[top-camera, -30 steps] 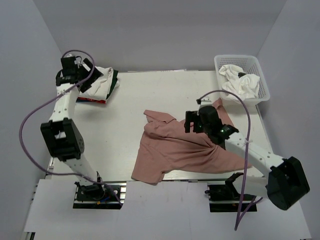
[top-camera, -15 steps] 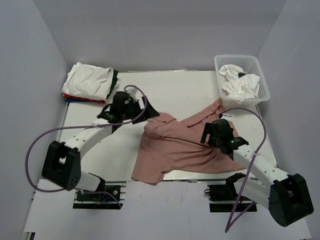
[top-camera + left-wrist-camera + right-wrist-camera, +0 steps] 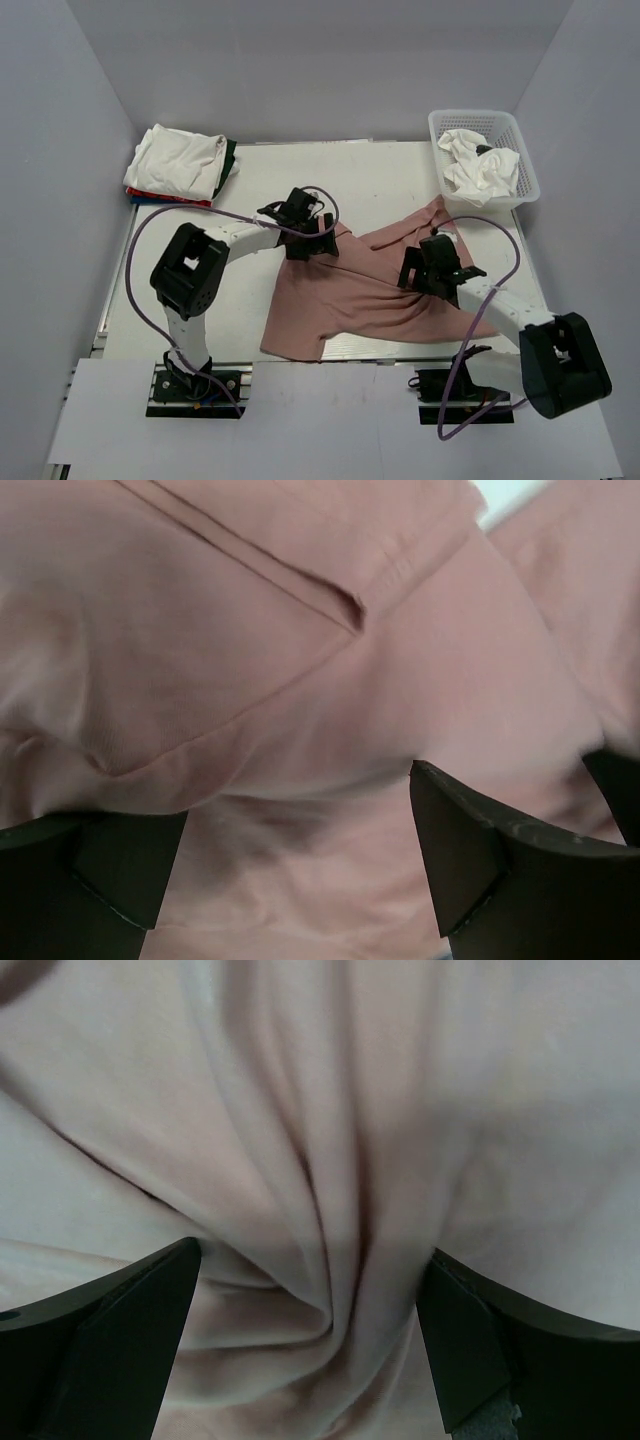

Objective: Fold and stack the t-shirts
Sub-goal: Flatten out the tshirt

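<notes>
The left hand [image 3: 295, 875], released, hangs over the dusty pink t-shirt [image 3: 360, 300] at its far-left edge. The right hand [image 3: 310, 1350], also released, hangs over its right side.

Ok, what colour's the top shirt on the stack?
The top shirt is white; top external view shows it best.

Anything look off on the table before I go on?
The pink t-shirt lies rumpled and skewed, with deep creases under the right gripper, and its near-left corner seems to reach past the table's front edge. The folded stack at the far left looks orderly.
</notes>
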`<action>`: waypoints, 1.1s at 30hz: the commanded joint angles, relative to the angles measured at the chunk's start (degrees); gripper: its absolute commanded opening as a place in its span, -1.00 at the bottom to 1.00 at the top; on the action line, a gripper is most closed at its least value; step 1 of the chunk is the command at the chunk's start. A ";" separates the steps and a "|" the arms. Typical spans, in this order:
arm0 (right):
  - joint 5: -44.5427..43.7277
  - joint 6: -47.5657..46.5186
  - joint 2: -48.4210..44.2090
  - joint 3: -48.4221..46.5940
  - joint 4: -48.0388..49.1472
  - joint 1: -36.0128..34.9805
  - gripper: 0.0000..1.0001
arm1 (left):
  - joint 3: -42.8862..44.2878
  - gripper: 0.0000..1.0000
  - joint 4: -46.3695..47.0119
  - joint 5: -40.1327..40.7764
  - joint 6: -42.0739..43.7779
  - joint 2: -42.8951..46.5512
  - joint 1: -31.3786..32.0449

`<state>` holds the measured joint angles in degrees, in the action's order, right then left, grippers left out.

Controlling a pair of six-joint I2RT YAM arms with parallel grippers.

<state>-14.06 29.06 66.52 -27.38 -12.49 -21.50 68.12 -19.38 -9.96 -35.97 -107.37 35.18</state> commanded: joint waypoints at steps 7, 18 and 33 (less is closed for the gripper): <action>12.57 -6.21 21.88 -18.31 15.21 -0.74 0.81 | 11.68 0.99 -11.73 15.05 -0.33 -12.76 -11.70; 14.77 -10.34 35.70 -42.42 13.90 -0.92 0.81 | 27.42 0.99 -11.13 8.56 8.89 -12.61 -18.48; -2.19 -6.31 24.54 -36.88 -5.51 0.22 0.81 | -13.85 0.99 -21.92 29.20 -10.34 22.81 -21.29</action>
<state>-11.77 20.67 90.96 -63.94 -11.18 -21.76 60.71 -35.05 12.91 -38.76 -86.94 15.77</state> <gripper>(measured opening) 0.905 0.995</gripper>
